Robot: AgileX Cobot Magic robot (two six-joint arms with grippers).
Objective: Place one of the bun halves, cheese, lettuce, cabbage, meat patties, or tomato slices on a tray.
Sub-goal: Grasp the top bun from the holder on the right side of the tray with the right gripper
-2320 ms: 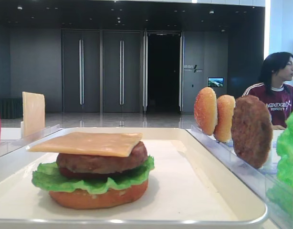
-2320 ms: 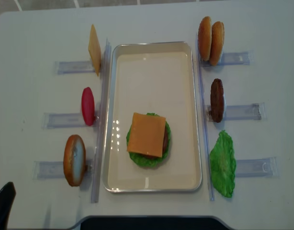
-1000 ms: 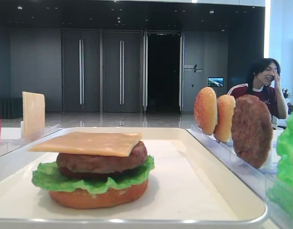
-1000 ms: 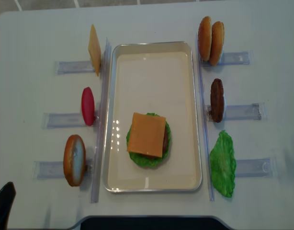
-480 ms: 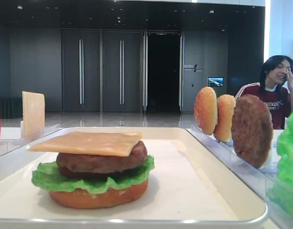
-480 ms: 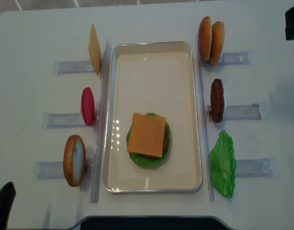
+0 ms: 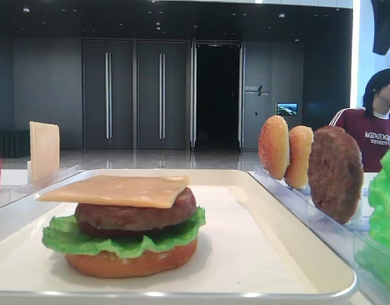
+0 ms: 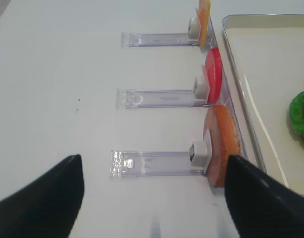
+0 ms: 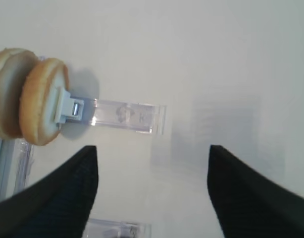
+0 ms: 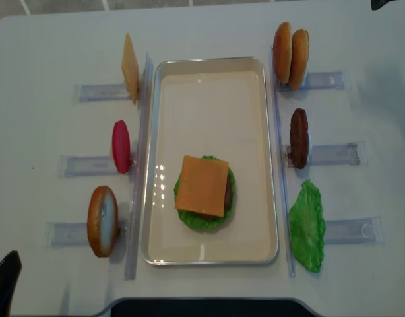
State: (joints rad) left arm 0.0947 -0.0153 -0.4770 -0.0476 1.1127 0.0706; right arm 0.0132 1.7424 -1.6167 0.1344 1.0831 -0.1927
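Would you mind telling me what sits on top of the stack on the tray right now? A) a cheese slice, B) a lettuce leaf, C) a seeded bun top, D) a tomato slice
A: a square yellow-orange cheese slice lies flat on top of the stack, over the patty and lettuce, on the white tray.

Both pincers (image 9: 152, 191) have broad, matte black fingers (image 8: 40, 198).
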